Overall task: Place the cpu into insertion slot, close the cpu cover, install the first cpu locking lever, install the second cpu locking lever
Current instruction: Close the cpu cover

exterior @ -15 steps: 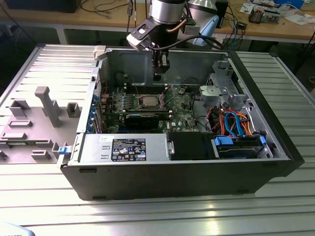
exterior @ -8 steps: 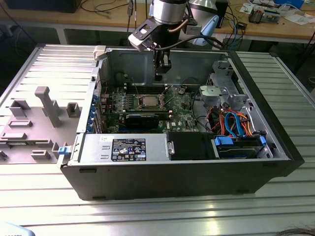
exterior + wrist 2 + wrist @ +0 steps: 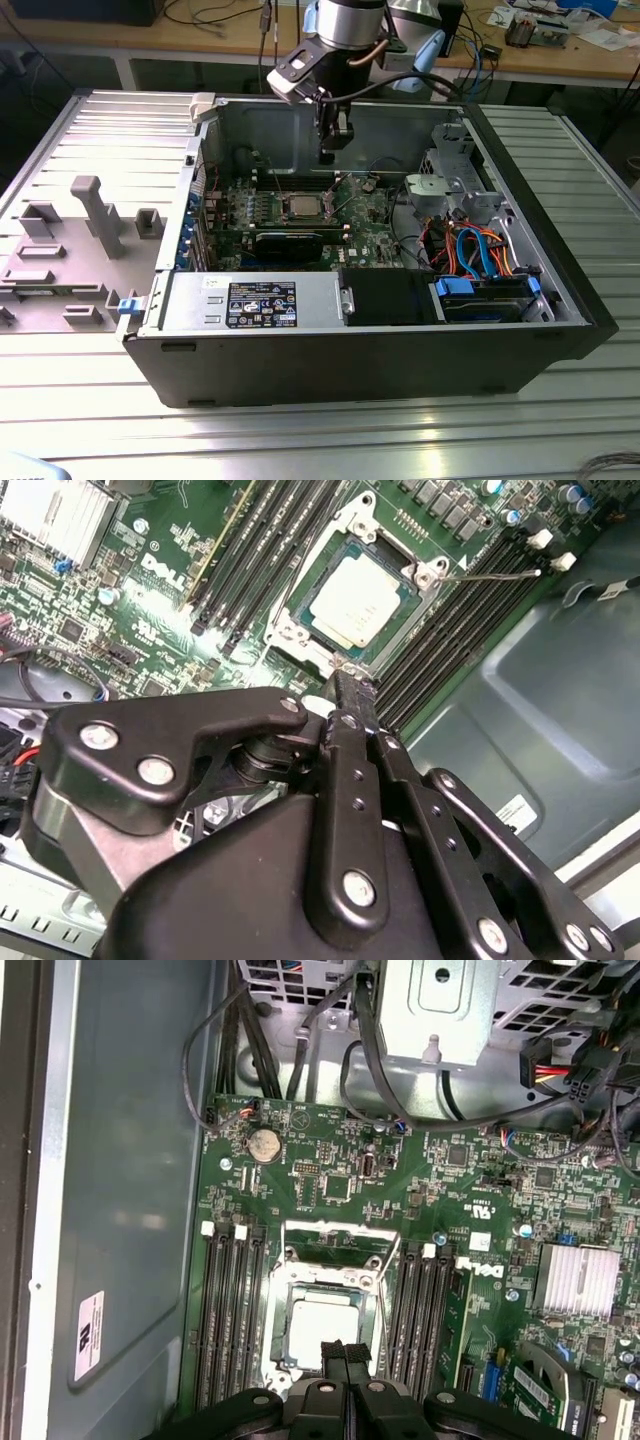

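Hovering gripper (image 3: 326, 155): clenched, empty; cpu (image 3: 303, 207) at its 6 o'clock, exterior view
Locking lever (image 3: 490, 575): probable step; press straight down, tips together

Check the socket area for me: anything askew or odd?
One thing: a thin lever rod juts sideways from the insertion slot across the memory slots, seemingly unlatched. The cpu lies flat and square inside. No damage visible.
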You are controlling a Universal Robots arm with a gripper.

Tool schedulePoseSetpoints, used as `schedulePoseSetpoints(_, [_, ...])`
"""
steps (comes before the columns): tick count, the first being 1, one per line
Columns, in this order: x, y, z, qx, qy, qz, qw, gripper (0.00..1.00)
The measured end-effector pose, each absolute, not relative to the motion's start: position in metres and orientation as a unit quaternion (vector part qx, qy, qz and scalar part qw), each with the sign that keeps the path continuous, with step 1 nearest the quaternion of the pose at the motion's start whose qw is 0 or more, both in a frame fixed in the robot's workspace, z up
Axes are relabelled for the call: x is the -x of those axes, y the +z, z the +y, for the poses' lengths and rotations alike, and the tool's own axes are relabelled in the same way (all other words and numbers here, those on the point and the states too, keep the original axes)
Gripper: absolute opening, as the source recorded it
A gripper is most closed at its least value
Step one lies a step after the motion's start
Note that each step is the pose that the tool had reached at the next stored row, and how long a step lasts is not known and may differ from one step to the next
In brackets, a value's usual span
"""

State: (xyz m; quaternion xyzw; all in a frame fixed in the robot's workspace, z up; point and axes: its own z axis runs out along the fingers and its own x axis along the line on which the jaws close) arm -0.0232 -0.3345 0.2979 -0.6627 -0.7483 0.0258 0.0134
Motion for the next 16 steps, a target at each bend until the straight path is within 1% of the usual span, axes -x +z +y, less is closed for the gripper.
schedulePoseSetpoints(11, [0.022, 0.2974, -0.3345, 0.674, 0.026, -0.738, 0.014, 0.11])
schedulePoseSetpoints(12, [0.022, 0.2973, -0.3345, 0.674, 0.024, -0.738, 0.012, 0.11])
schedulePoseSetpoints(14, [0.022, 0.297, -0.3345, 0.675, 0.014, -0.738, 0.002, 0.11])
schedulePoseSetpoints(15, [0.022, 0.2968, -0.3345, 0.675, 0.007, -0.738, -0.007, 0.11])
schedulePoseSetpoints(16, [0.022, 0.2968, -0.3345, 0.675, 0.005, -0.738, -0.009, 0.11])
